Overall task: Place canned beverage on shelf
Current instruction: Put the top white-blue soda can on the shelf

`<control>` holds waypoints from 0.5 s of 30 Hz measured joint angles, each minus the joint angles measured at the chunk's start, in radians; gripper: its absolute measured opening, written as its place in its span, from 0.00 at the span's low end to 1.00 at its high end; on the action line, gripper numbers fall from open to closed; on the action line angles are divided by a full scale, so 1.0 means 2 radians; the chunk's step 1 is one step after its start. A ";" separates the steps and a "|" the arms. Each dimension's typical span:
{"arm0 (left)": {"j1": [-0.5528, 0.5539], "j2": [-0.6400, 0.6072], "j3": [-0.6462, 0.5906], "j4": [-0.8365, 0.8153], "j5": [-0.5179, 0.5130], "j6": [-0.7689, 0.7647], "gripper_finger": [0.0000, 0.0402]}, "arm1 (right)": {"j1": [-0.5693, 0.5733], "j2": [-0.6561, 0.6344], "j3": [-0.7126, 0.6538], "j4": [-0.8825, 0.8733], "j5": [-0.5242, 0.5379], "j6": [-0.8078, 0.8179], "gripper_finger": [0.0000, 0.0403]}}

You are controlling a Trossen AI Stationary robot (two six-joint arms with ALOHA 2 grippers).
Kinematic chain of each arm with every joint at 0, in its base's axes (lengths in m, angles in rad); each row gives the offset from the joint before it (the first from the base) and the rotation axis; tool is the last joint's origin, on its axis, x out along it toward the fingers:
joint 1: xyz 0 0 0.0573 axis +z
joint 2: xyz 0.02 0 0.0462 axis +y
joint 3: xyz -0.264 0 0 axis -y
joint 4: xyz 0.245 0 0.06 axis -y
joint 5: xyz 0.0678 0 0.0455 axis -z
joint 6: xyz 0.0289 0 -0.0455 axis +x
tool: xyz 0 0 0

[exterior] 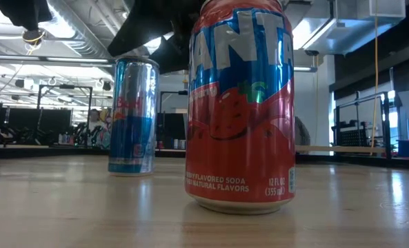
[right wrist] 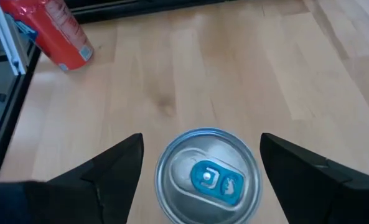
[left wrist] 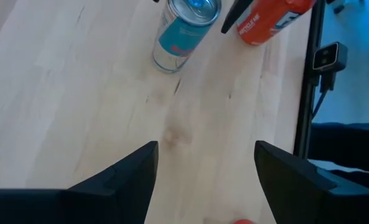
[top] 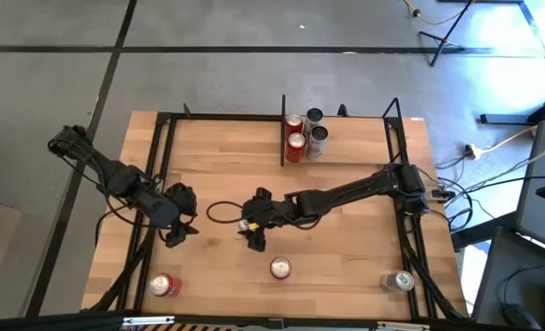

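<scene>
A slim silver-and-blue can (right wrist: 208, 177) stands upright on the wooden table, left of the middle; it also shows in the low view (exterior: 133, 117). My right gripper (right wrist: 201, 143) is open above it, one finger on either side of its top, touching nothing. In the high view my right gripper (top: 254, 234) partly hides the can. My left gripper (top: 175, 230) is open and empty to the left of it. The shelf (top: 346, 138) is the black-framed bay at the table's far edge; several cans (top: 295, 145) stand at its left end beside the upright side panel (top: 283, 129).
A red soda can (top: 280, 268) stands upright near the table's front edge, close to the low camera (exterior: 238, 103). Another red can (top: 164, 285) stands at the near left and a silver can (top: 401, 280) at the near right. A black cable (top: 221, 213) loops between the grippers.
</scene>
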 joint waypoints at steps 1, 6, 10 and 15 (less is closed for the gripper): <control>0.000 0.000 0.000 0.000 0.000 0.005 0.63 | 0.000 0.000 -0.002 0.000 0.002 0.000 0.77; 0.000 0.000 0.000 0.000 0.000 0.009 0.63 | 0.000 0.000 -0.016 -0.004 0.004 0.000 0.77; 0.000 0.000 0.000 0.000 0.000 0.009 0.63 | 0.000 0.000 -0.021 0.000 0.004 0.000 0.77; 0.000 0.000 0.000 0.001 0.001 0.009 0.63 | 0.000 0.003 -0.021 0.012 0.006 -0.015 0.75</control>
